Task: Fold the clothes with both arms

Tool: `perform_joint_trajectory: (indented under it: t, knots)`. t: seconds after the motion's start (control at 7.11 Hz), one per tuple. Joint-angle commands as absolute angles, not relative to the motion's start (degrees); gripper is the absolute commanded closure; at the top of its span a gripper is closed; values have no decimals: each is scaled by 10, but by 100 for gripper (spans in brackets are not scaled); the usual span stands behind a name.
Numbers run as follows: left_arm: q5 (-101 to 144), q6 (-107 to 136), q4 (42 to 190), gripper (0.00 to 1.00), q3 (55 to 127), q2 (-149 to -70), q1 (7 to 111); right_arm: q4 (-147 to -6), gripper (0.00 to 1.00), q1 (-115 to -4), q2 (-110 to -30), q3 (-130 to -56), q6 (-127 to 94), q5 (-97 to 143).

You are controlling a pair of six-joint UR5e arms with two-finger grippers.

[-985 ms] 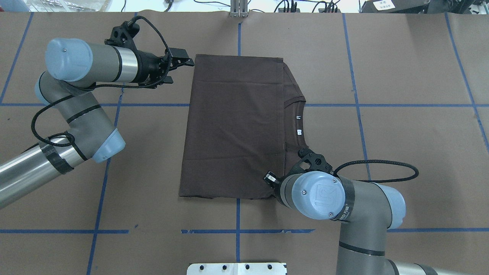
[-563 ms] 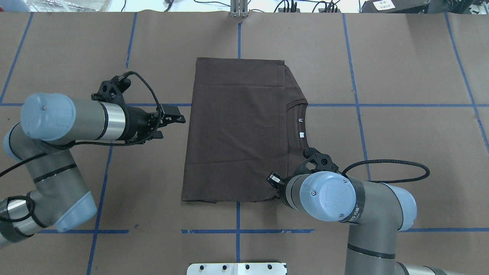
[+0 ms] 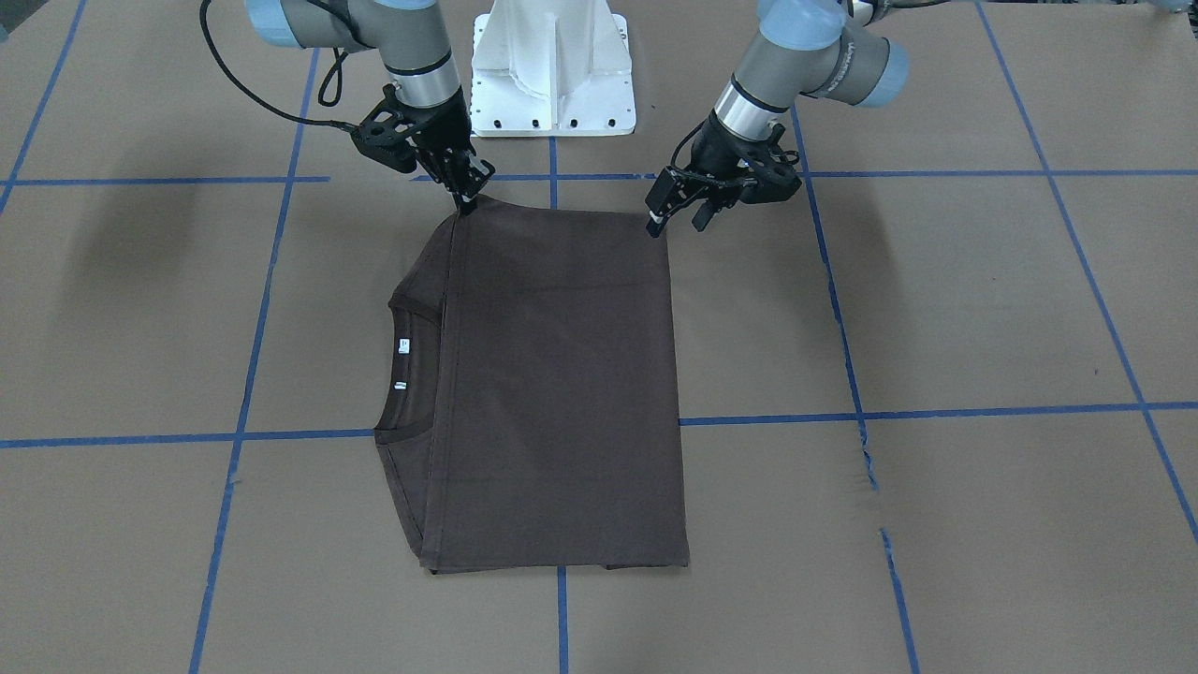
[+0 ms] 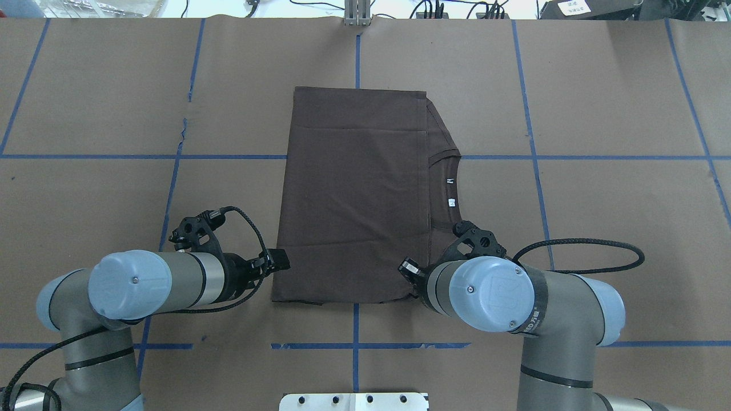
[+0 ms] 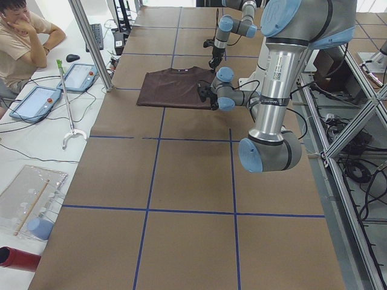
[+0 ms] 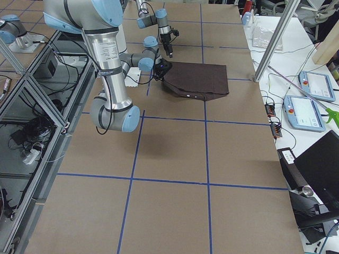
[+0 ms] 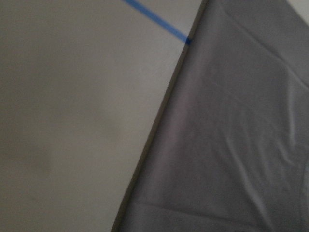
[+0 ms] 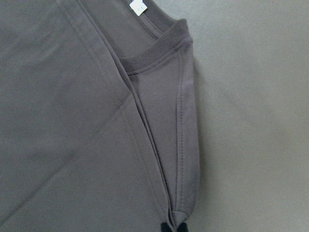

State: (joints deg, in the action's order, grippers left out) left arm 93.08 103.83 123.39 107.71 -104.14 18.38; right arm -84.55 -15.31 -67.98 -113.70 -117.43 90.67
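My right tool (image 3: 465,201) pinches a T-shirt (image 3: 552,374) corner; my left tool (image 3: 676,219) is open, holding nothing. If it misses its corner, the fold goes crooked

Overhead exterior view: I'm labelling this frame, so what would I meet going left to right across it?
left arm → left gripper → T-shirt → collar → black cable loop of the right arm
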Motion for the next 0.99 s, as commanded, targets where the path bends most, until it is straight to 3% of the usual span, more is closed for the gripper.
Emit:
perform_joint_trajectory:
  t: [0.0, 0.14, 0.28, 0.42, 0.84]
  knots:
    - [927, 1039, 1230, 20, 1052, -1060, 171, -846, 100, -153, -679, -1137, -1174, 907]
    - [926, 1040, 1230, 26, 1050, -1067, 168, -845, 100, -152, -679, -1137, -1174, 907]
    - [925, 1040, 1227, 42, 1049, -1068, 155, -845, 100, -152, -678, -1138, -1174, 906]
    - [925, 1046, 1224, 68, 1049, -1066, 154, -845, 100, -152, -679, -1138, -1174, 906]
    - [925, 1046, 1207, 100, 1059, -1064, 154, -845, 100, -152, -678, -1138, -1175, 906]
